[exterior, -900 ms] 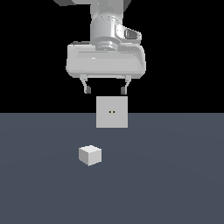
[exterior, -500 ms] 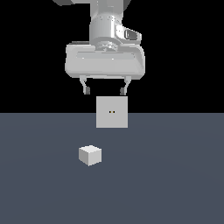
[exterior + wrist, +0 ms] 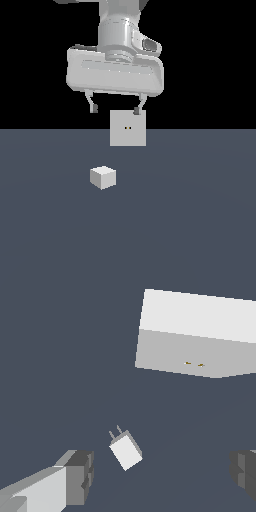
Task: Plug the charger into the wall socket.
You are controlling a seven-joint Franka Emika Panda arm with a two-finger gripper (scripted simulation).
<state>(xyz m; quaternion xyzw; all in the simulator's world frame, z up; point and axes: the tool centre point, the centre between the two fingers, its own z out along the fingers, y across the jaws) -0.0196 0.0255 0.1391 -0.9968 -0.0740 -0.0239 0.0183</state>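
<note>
- Surface (image 3: 200, 210): dark, flat; carried both task items.
- Gripper (image 3: 116, 108): hovered high, jaws spread wide, holding nothing.
- Wall socket (image 3: 128, 128): stood upright behind the charger, well apart.
- Charger (image 3: 103, 177): lay loose on surface, two prongs visible in wrist view (image 3: 126, 450).
- Step judged: approach before grasp; next move calls for descent over charger, then closing.

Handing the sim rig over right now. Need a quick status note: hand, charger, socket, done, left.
Hand: open, empty, raised above the floor.
Charger: loose on the floor, untouched; the wrist view shows two prongs on one face.
Wall socket: upright behind the charger, offset to the exterior view's right, both holes free.
Done: nothing yet.
Left: descend, grasp the charger, line up the prongs, plug in.
</note>
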